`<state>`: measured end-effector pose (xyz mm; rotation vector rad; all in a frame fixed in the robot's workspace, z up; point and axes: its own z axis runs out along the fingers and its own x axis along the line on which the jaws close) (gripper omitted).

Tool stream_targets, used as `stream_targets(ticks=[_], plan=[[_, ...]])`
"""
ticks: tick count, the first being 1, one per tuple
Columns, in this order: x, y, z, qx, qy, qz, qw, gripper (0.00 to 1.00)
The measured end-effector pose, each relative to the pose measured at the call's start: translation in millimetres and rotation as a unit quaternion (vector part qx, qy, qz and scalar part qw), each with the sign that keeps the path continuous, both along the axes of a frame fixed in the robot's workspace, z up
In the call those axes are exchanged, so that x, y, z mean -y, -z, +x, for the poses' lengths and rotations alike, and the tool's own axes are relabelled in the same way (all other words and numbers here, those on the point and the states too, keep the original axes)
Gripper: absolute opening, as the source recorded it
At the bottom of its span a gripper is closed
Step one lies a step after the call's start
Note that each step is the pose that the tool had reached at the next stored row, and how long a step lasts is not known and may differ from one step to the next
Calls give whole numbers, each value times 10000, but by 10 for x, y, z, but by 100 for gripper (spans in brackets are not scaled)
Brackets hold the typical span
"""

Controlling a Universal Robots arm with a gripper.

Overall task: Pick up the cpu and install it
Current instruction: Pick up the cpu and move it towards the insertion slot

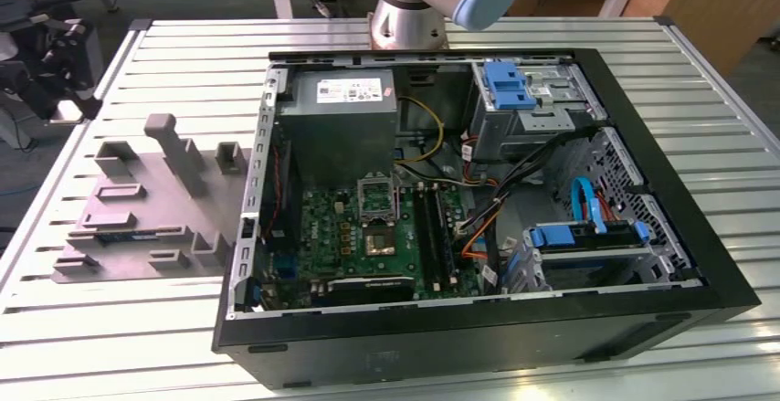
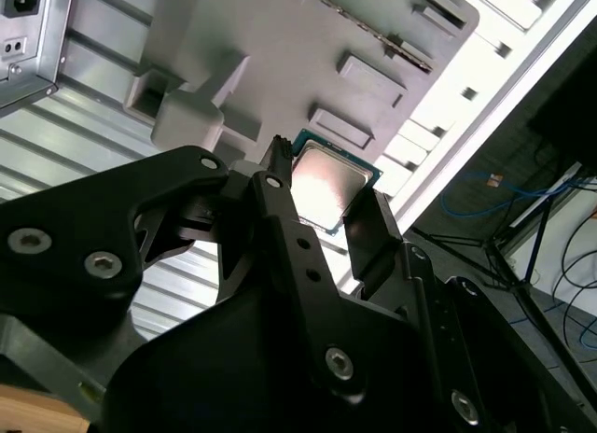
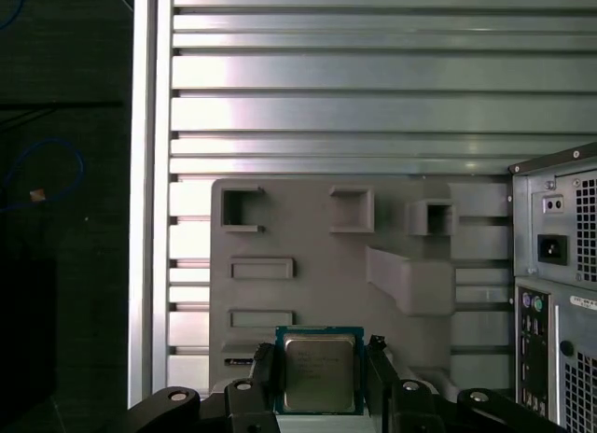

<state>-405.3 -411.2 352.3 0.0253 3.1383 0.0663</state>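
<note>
Black fingers (image 3: 264, 370) fill the foreground in both wrist views, one on each side of the cpu (image 3: 320, 372); the gripper (image 3: 320, 358) looks clamped on the chip's two opposite edges, metal lid facing the camera, green rim showing; the chip sits over the grey tray (image 3: 308, 218), though whether it is clear of the surface I can't tell. The grip wants to be even on those edges, chip level, nothing pressing on the lid; a skewed hold would make seating it awkward, I'd judge.

In the exterior view the tray (image 1: 134, 209) lies at the exterior view's left on the slatted table (image 1: 122, 328), its upright posts (image 1: 177, 150) standing tall beside the open computer case (image 1: 682, 264); those posts and the case wall lie between chip and board. Inside, the socket (image 1: 375, 198) sits below the power supply (image 1: 353, 118); yellow cables (image 1: 421, 131) hang close by and could snag.
</note>
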Motion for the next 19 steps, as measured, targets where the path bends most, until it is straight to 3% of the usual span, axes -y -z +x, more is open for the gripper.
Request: stream_targets(ticks=[19], plan=[[0,0,58,0,0,0,10000,47]])
